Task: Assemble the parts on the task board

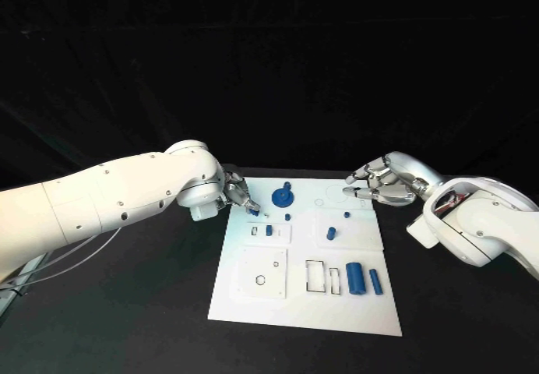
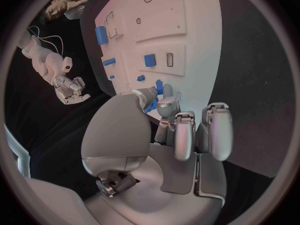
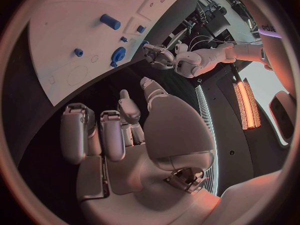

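Left hand (image 1: 234,192) sat at the task board's (image 1: 258,308) far-left corner, roughly 10 o'clock from board centre. In the left wrist view its fingertips (image 2: 164,105) were pinched on a small blue part (image 2: 160,87), right at the board edge. So that hand was clamped on a piece, not free.

Right hand (image 1: 376,185) hovered near the far-right corner, about 2 o'clock from centre, its fingertips over the board. Fingers curled in loosely; right wrist view showed nothing between them. I'd call it closed on nothing, though how tightly was hard to read.

Key relation: the held part was just beside the round blue knob piece (image 1: 283,193), which lay at about 3 o'clock from the left hand, near. Small blue peg (image 1: 332,232) sat mid-board, toward 5 o'clock from that hand, closer to the right hand's side. The blue cylinder (image 1: 354,278) and slim blue bar (image 1: 375,281) lay side by side at the near-right, long axes running 12 to 6, well apart from both hands.

Judgement: left hand was nearer the far-row sockets, so the next seat likely was its job. Which socket I couldn't tell.
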Available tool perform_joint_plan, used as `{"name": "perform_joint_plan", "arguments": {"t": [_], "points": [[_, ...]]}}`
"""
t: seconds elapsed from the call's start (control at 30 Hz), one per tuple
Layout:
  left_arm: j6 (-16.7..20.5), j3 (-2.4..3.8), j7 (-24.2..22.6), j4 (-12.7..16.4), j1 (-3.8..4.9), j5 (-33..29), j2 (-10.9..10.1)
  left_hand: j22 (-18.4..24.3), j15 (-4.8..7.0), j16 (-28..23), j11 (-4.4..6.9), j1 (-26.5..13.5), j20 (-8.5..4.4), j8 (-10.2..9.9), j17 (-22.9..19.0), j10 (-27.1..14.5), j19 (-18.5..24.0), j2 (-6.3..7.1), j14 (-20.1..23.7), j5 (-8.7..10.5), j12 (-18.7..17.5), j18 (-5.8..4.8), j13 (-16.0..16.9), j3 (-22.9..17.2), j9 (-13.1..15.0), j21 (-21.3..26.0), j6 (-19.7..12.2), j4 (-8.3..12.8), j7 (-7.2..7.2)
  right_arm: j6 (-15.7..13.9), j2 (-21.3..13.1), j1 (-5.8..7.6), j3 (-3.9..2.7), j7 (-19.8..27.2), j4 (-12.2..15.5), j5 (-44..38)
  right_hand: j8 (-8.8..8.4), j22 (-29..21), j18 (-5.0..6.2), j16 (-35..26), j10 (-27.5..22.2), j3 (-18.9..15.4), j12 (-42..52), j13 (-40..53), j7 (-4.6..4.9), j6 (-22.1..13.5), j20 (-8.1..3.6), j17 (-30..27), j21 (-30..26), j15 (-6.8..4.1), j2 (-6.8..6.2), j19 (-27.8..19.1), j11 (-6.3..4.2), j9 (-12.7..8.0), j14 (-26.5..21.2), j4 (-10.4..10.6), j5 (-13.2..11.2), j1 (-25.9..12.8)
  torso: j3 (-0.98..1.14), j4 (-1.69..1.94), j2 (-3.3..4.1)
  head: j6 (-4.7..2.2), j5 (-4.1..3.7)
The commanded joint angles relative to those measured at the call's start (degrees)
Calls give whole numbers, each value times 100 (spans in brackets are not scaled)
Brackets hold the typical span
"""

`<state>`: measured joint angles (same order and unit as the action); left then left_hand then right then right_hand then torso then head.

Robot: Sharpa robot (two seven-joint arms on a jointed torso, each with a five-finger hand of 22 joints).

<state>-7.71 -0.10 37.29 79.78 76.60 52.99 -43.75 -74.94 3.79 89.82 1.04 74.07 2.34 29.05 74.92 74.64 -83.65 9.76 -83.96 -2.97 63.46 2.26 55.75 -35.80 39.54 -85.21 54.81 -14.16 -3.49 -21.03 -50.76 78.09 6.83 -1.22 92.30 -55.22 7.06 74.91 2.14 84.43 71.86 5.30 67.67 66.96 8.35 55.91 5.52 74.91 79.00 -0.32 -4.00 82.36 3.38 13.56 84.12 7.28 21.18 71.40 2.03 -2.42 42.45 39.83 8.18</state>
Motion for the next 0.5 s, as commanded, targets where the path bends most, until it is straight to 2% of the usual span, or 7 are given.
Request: {"name": "perform_joint_plan", "arguments": {"t": [0.03, 0.2, 0.4, 0.5], "points": [[310, -31, -236, 135, -26, -8, -74, -782, 16, 18, -4, 3, 12, 41, 1508, 73, -88, 92, -604, -3, 46, -34, 40, -893, 5, -45, 40, 950, 24, 28, 0, -3, 0, 36, 8, -27, 34, 657, 91, -36, -21, -30, 0, 8, -17, -31, 6, 436, -20, -39, 7, -26, 5, 8, 332, -3, 31, -29, -1, 2, -1, 23, 3], [451, -71, -267, 293, -128, 129, -185, -891, 34, 18, 20, -31, 8, 51, 1508, 185, -170, 170, -604, -3, 150, -62, 162, -904, -4, -112, 101, 1004, 48, 26, -4, -3, 0, 35, 9, -26, 35, 658, 90, -35, -21, -33, 0, 8, -17, -30, 5, 439, -20, -39, 11, -25, 5, 9, 332, 3, 35, -33, -6, 2, 1, 39, 23], [638, -88, -294, 462, -259, 255, -268, -960, 49, 18, 36, -65, 2, 43, 1508, 246, -222, 235, -604, -3, 189, -79, 208, -900, -22, -153, 142, 1044, 64, 27, -5, -3, 0, 38, 7, -26, 35, 658, 90, -35, -21, -33, 0, 8, -17, -30, 5, 439, -20, -39, 11, -25, 5, 9, 332, 3, 35, -33, -9, -2, 1, 47, 26], [751, -109, -307, 526, -304, 388, -290, -1004, 55, 18, 43, -79, -1, 39, 1508, 272, -255, 251, -604, -3, 208, -91, 230, -899, -29, -180, 162, 1056, 72, 27, -6, -3, 0, 37, 5, -26, 35, 658, 90, -35, -21, -33, 0, 8, -17, -30, 5, 439, -20, -39, 11, -25, 5, 9, 332, 3, 35, -33, -3, -9, -2, 57, 43]]}}
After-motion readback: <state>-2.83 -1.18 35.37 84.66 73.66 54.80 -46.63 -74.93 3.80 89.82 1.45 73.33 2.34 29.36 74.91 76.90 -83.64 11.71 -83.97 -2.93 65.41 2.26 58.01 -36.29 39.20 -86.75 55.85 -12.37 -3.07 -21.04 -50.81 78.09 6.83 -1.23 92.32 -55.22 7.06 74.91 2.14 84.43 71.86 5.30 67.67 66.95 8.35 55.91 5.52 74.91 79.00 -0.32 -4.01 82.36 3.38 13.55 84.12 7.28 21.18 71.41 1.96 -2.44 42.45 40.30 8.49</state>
